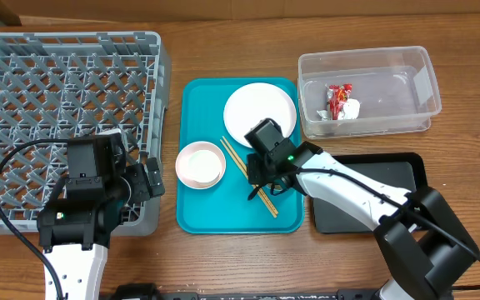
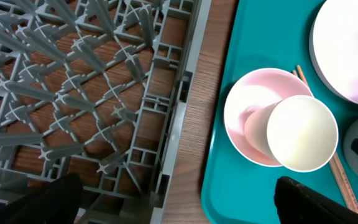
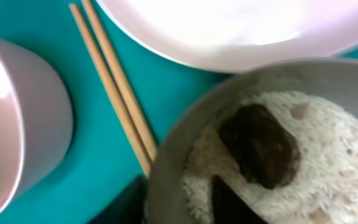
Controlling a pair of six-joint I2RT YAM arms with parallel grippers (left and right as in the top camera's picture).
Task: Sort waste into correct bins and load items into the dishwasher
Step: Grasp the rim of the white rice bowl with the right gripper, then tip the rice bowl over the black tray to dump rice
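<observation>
My right gripper (image 1: 267,165) is over the teal tray (image 1: 202,208), partly open at the rim of a small bowl (image 3: 185,143), one finger inside and one outside. The bowl holds white rice (image 3: 328,180) and a dark brown lump (image 3: 260,146). The arm hides this bowl in the overhead view. The chopsticks (image 1: 236,158) lie beside it, also in the right wrist view (image 3: 114,87). The white plate (image 1: 257,108) is behind. A pink bowl (image 2: 244,106) with a white cup (image 2: 302,134) in it sits at the tray's left. My left gripper (image 2: 179,199) is open and empty over the grey rack's edge (image 2: 173,124).
The grey dish rack (image 1: 65,83) fills the left side. The clear tub (image 1: 427,83) at the back right holds the red-and-white wrapper (image 1: 338,100). The black tray (image 1: 390,175) lies in front of it, partly under my right arm.
</observation>
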